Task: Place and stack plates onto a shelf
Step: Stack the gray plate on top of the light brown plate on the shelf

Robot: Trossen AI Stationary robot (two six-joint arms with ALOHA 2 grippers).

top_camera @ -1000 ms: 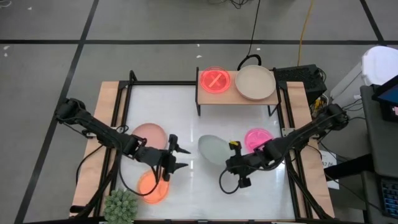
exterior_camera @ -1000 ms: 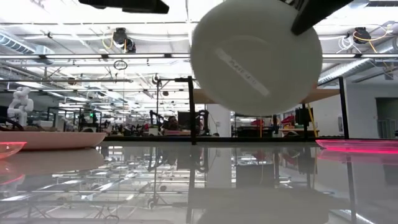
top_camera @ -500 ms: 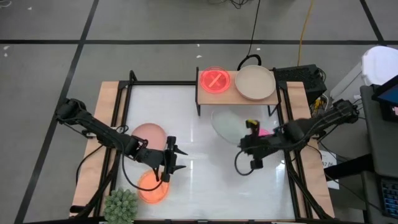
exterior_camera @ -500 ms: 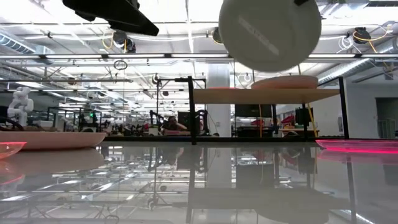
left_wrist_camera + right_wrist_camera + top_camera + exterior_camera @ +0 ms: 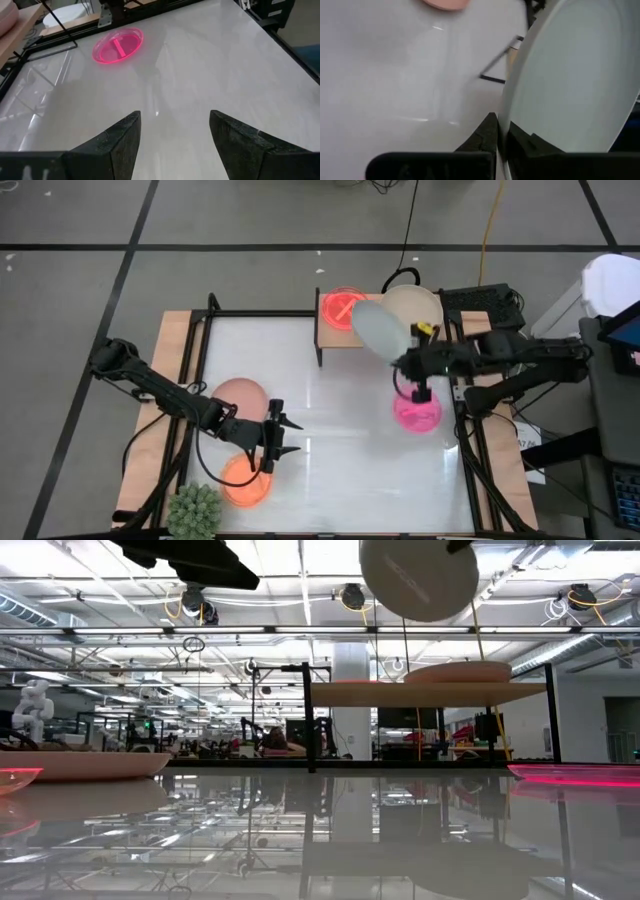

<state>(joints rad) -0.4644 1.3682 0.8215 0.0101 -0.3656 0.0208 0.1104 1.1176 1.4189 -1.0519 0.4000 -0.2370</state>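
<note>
My right gripper (image 5: pixel 412 352) has its jaws clamped on the rim of the pale grey-green plate (image 5: pixel 376 328); the right wrist view shows the plate's edge pinched between the two fingers. The plate is airborne and tilted, hanging over the gap between the two plates already on the shelf (image 5: pixel 325 326): the glossy red-pink plate (image 5: pixel 343 307) on one half, the beige plate (image 5: pixel 412 308) on the other. The key relation: the plate extends from my jaws toward the shelf's middle, while the beige plate sits just past my jaws on the side nearer my arm. Judging from that, I'd need to level the plate and shift it over the beige one to stack it. My left gripper (image 5: pixel 279 438) is far off, jaws open and empty above bare tabletop to the right of the orange plate (image 5: pixel 244 480), with the dusty-pink plate (image 5: pixel 240 394) beside it. The magenta plate (image 5: pixel 416 410) lies on the tabletop (image 5: pixel 330 470) below my right arm.
</note>
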